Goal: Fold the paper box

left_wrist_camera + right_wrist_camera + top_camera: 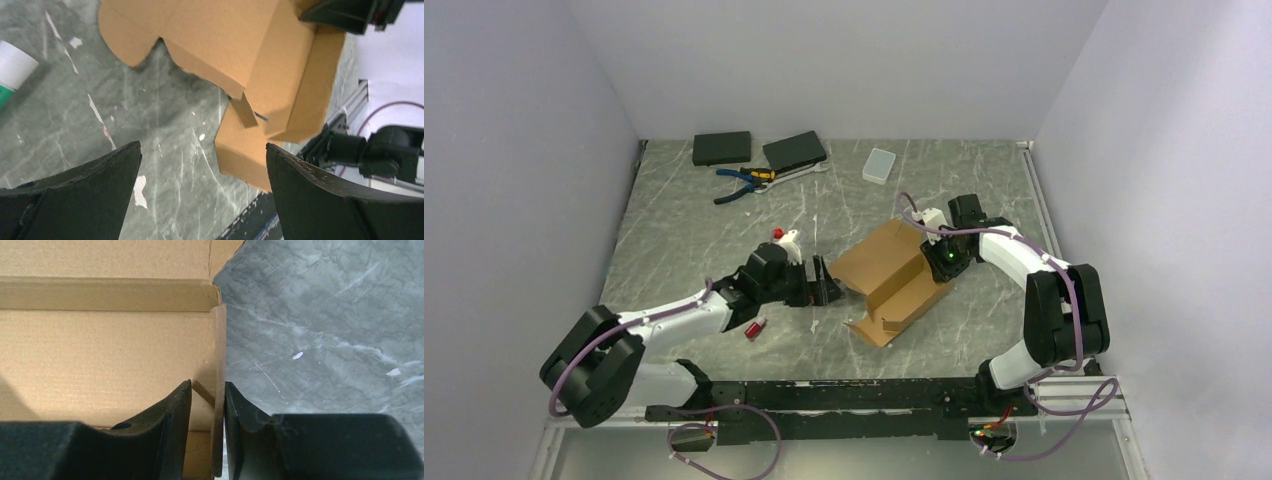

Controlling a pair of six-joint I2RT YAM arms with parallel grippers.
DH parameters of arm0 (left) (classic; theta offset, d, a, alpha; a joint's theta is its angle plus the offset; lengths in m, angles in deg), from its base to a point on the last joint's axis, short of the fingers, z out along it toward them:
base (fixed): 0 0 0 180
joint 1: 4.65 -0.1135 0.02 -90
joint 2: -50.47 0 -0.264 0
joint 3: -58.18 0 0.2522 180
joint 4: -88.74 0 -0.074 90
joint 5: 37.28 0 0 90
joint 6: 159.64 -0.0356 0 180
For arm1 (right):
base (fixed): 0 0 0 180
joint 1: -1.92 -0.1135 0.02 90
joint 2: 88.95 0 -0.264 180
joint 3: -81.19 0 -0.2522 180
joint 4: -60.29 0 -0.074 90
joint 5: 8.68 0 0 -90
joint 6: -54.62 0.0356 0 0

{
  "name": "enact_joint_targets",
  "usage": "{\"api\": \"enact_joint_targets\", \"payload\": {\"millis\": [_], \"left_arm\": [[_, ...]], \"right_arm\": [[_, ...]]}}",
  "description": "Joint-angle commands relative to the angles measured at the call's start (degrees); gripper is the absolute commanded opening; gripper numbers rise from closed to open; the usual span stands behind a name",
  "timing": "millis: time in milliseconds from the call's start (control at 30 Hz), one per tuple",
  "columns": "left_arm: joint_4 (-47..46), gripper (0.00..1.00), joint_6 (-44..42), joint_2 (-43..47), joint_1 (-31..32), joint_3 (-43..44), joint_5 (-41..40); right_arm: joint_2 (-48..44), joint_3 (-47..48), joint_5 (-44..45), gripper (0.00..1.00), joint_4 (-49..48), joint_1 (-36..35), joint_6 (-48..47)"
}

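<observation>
On the grey marbled table (684,230), a small red object (754,328) lies beside the left arm's forearm. Just past it the left gripper (823,282) is low over the table with its jaws spread wide and nothing between them, pointing at the near-left edge of the plain brown cardboard paper box (889,275). The box lies right of centre between the two grippers, partly folded, with side walls raised and a flat panel spreading to the far left. At its right side the right gripper (208,383) straddles one upright flap. One finger (235,410) is against the card and the other is clearly off it, so it is not pinching. Further back lie blue-handled pliers (736,186), then two flat black rectangular boxes (721,148) (794,150) and a small translucent white plastic case (879,165).
</observation>
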Motion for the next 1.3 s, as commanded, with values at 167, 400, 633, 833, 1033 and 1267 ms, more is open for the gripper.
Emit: {"api": "enact_joint_targets", "payload": {"millis": [167,400,633,833,1033,1267], "left_arm": [[-4.3,0.97,7.6,-7.2,1.4,7.7,-10.0],[-1.8,0.83,10.9,-13.4,2.1,12.2,-9.8],[6.3,0.77,15.1,-16.0,3.7,14.9,-13.3],[8.7,0.73,21.1,-16.4,4.1,15.3,-15.0],[7.2,0.55,25.6,-20.5,4.1,17.3,-14.5],[6.5,0.03,25.0,-23.4,4.1,20.6,-15.1]], "right_arm": [[-2.2,-0.1,-1.8,0.24,-3.2,-0.2,1.6],[-2.8,-0.7,-1.7,0.13,-4.1,-0.2,2.3],[-3.4,-1.1,-1.3,0.13,-4.9,-0.2,3.3],[-3.7,-1.3,-1.3,0.13,-5.4,-0.1,3.8],[-4.1,-1.5,-1.5,0.13,-5.8,-0.1,4.1],[-4.9,-2.1,-2.8,0.16,-6.2,-0.1,4.2]]}}
